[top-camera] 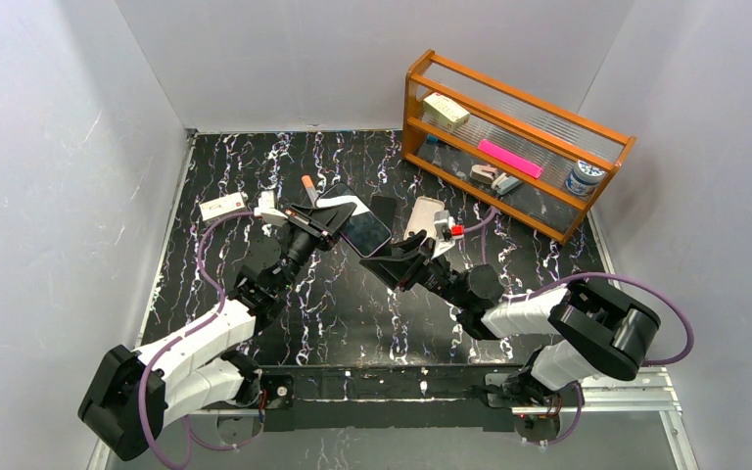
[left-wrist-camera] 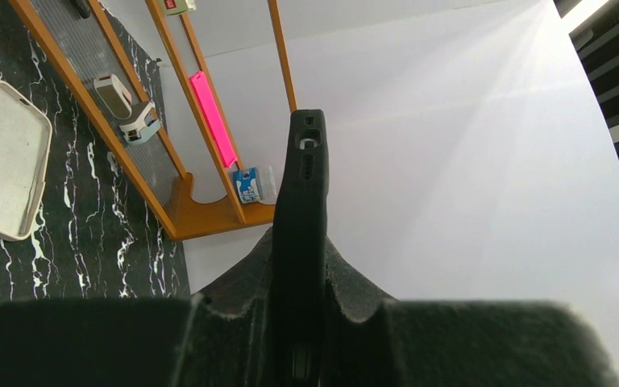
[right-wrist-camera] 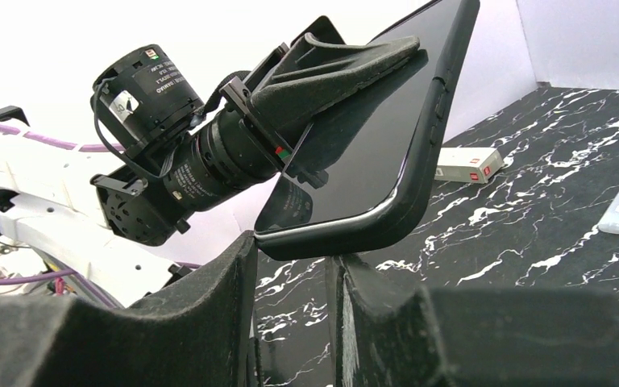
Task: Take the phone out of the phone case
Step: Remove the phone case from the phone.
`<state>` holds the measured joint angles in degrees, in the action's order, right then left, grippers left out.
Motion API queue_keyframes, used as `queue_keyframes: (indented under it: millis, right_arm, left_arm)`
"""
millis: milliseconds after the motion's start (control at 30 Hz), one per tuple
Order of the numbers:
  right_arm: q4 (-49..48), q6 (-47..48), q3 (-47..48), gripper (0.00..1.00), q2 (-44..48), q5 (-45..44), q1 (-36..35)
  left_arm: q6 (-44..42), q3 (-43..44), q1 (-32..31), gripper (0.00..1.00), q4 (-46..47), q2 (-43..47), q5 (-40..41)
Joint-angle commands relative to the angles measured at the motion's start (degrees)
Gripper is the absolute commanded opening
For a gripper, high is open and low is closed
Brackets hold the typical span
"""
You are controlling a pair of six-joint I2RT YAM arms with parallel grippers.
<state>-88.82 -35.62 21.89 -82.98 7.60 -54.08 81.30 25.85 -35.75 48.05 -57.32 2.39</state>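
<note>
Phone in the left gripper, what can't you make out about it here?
Top external: phone too small to tell case from handset; left gripper covers one end.
Left wrist: only its edge shows; lower end hidden by the gripper.
Right wrist: right gripper blurred, contact with the phone's corner unclear.

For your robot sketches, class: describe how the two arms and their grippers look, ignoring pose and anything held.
The left arm and right arm have white shells, black joints and a purple cable each. The left gripper and right gripper have black, textured, wedge-shaped fingers.
</note>
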Motion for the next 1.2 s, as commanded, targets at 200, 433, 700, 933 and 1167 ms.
queue_keyframes:
  millis: [200, 433, 700, 933, 1167]
  right_arm:
    - [0.7, 5.1, -0.1, 0.03, -1.9, -13.6, 4.7]
    - [5.7, 0.1, 0.6, 0.02, -2.8, -14.9, 6.4]
    - [9.2, -10.6, 0.7, 0.01, -4.4, -11.8, 10.2]
    - [12.0, -17.8, 2.3, 0.01, -4.7, -5.3, 13.2]
    - [19.3, -18.9, 4.3, 0.01, -1.9, -3.9, 14.3]
  left_arm:
    - [3.0, 2.0, -1.7, 0.0, 3.7, 3.6, -7.8]
    - [2.6, 2.3, -1.8, 0.0, 4.7, 4.1, -7.8]
    - [2.6, 1.2, -1.8, 0.0, 11.4, 3.6, -7.6]
    - [3.1, 0.6, -1.7, 0.0, 17.2, 1.7, -9.0]
    - [2.9, 0.4, -1.7, 0.0, 22.5, 0.6, -10.8]
